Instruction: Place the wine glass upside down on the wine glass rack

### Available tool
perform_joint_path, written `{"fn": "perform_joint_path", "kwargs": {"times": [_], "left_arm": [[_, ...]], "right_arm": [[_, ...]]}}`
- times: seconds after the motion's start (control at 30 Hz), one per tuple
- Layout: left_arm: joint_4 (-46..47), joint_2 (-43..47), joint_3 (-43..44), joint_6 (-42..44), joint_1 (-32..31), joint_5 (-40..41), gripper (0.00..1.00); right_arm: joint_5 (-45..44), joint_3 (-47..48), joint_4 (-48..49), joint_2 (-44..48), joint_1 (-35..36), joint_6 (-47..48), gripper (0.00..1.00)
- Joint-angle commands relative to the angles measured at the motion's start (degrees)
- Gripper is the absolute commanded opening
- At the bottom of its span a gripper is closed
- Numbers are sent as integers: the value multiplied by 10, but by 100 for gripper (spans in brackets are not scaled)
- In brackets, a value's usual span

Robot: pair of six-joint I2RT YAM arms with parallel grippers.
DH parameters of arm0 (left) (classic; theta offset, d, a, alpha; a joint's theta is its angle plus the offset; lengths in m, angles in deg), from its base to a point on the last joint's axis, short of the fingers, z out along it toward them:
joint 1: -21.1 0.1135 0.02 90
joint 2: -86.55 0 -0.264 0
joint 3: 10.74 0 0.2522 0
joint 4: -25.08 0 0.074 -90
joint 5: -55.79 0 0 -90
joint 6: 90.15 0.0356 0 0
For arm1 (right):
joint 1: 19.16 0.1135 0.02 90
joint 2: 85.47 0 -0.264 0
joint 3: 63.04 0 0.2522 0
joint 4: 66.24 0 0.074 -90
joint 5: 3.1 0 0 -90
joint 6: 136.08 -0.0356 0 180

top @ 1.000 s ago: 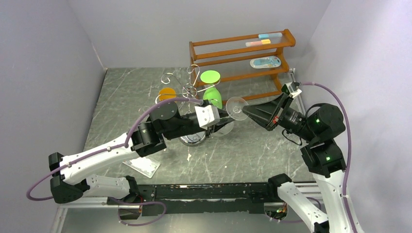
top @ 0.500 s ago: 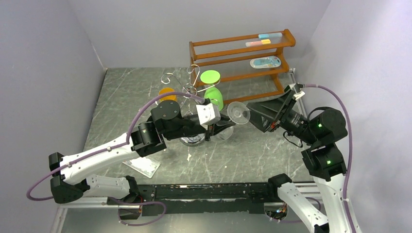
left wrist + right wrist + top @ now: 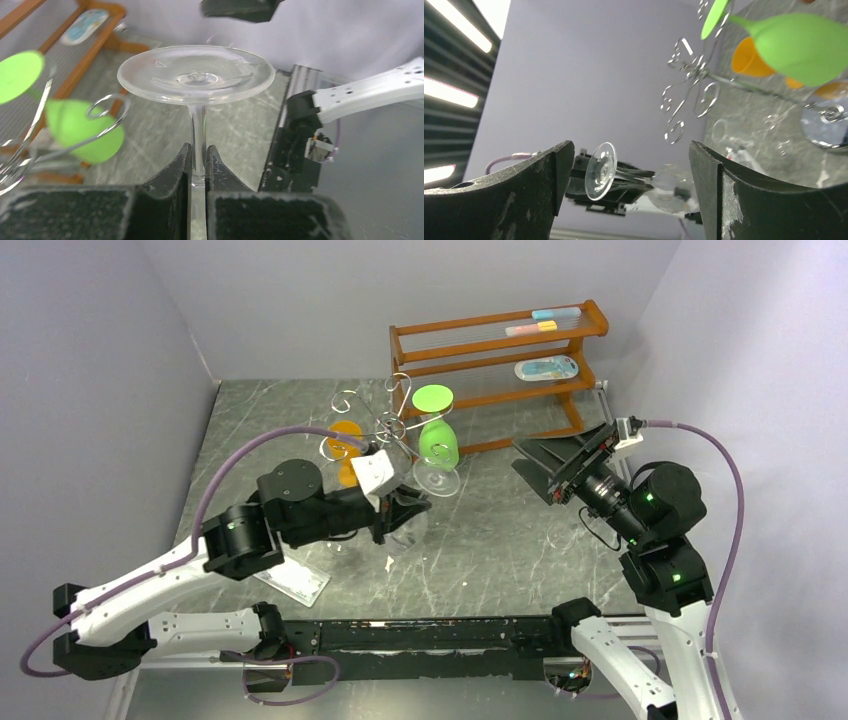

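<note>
Left wrist shows fingers (image 3: 169, 181) pinching wine glass (image 3: 196, 76) stem

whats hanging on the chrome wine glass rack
A green wine glass hangs upside down; an orange glass beyond it is partly hidden. The clear wine glass is in the left gripper.

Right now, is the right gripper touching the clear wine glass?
Apart. In the right wrist view the right gripper stands open, with the clear wine glass well beyond its fingers; the left wrist view shows the left gripper clamped on the stem.
</note>
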Motion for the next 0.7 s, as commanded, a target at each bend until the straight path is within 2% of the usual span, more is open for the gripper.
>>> {"fn": "perform_joint_path", "kwargs": {"times": [0.0, 0.27, 0.47, 0.67], "left_arm": [[-106, 51, 4, -18, 3, 153, 5], [-229, 169, 29, -34, 2, 284, 5], [-214, 207, -31, -62, 2, 368, 5], [-158, 180, -92, -72, 2, 420, 5]], "right_arm": [[-93, 5, -38, 7, -3, 65, 89], [-163, 14, -68, 10, -3, 121, 87], [-167, -5, -54, 12, -3, 129, 86], [-163, -15, -49, 12, -3, 136, 84]]}}
